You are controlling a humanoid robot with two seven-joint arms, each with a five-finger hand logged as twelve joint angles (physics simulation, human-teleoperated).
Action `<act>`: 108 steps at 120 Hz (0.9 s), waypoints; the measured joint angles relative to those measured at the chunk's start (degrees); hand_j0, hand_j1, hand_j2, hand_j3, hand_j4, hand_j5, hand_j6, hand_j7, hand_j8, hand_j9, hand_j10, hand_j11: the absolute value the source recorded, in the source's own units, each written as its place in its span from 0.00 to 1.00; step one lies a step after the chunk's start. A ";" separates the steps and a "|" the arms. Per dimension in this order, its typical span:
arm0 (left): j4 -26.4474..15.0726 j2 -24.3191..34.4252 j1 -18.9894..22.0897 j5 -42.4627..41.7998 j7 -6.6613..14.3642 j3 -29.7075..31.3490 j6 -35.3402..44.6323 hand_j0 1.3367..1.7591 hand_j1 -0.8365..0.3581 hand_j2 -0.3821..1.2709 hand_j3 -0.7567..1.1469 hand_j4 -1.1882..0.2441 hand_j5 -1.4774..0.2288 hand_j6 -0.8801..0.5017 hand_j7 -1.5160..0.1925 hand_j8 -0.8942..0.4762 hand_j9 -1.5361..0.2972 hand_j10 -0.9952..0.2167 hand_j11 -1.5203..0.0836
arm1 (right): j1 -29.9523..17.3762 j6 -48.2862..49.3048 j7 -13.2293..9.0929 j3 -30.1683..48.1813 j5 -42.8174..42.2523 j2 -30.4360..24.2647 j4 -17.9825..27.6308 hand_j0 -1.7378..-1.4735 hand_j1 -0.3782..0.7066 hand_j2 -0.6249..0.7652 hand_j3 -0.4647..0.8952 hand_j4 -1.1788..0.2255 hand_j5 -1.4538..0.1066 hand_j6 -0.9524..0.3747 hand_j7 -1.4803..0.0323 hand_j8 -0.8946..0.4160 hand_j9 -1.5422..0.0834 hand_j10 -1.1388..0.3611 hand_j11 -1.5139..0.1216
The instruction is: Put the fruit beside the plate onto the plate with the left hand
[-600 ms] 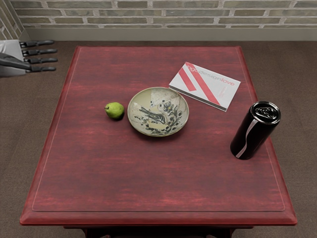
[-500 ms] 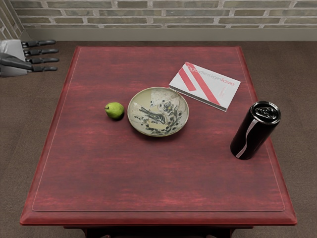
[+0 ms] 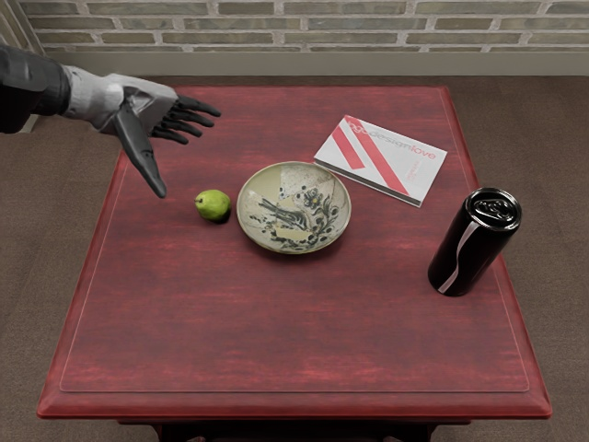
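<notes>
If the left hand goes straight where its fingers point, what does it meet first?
Likely the book: the left hand aims its open fingers rightward, behind the pear and plate. Its height is unclear, so it might pass above.

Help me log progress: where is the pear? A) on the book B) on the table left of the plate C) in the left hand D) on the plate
B: the pear lies on the table just left of the plate, apart from the open left hand.
</notes>
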 joint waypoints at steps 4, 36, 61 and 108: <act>-3.45 0.12 0.18 4.91 0.01 -0.46 0.00 0.76 0.96 0.23 0.40 0.81 0.84 0.62 0.87 0.63 0.82 0.80 0.93 | 0.00 -0.01 0.00 0.00 -0.01 0.00 -0.02 0.30 0.03 0.45 0.34 0.84 0.93 0.72 0.98 0.68 0.95 0.76 0.93; -21.68 -3.87 8.27 41.36 0.05 -0.99 19.21 0.76 0.96 0.24 0.40 0.81 0.84 0.61 0.86 0.63 0.82 0.80 0.92 | -0.01 -0.19 0.00 0.00 0.00 0.00 -0.06 0.30 0.03 0.45 0.34 0.84 0.93 0.72 0.98 0.68 0.95 0.76 0.93; -18.89 -10.35 17.27 51.33 0.05 -0.68 33.09 0.76 0.96 0.24 0.40 0.81 0.84 0.61 0.86 0.63 0.82 0.79 0.92 | 0.01 -0.21 0.00 0.00 0.00 0.00 -0.05 0.30 0.03 0.45 0.34 0.84 0.93 0.72 0.98 0.68 0.95 0.76 0.93; -5.28 -18.56 17.65 58.34 0.05 8.87 48.08 0.76 0.96 0.24 0.40 0.81 0.84 0.61 0.86 0.63 0.82 0.79 0.92 | 0.03 -0.21 0.00 0.00 0.00 0.00 -0.05 0.30 0.03 0.45 0.34 0.84 0.93 0.72 0.98 0.68 0.95 0.76 0.93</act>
